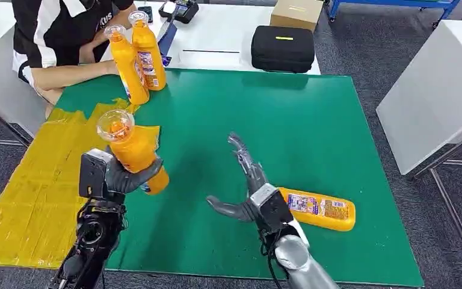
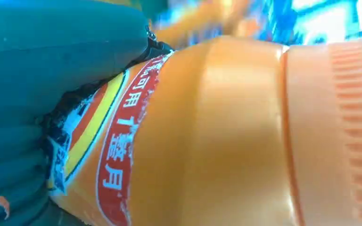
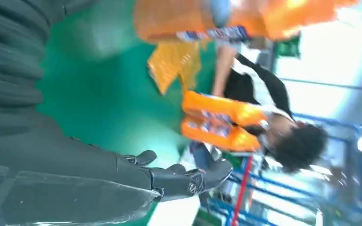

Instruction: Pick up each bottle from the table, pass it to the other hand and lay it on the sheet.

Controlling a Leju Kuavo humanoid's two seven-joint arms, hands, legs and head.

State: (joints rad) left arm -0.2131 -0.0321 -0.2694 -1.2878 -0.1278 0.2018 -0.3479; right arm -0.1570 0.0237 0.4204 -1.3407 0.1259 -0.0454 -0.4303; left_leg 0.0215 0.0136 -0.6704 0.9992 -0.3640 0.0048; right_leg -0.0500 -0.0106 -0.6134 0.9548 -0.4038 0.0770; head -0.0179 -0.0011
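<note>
Partly, left hand (image 1: pixel 120 177) hides held bottle (image 1: pixel 133 150) base.

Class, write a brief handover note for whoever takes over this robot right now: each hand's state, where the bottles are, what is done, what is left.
Left hand holds one orange bottle above the edge of the yellow sheet.
Right hand is open and empty over the green mat.
One bottle lies on the mat by the right hand; two bottles stand at the far corner beside a person.
No bottle on the sheet yet.
Left: lay the held bottle, then the other three.
</note>
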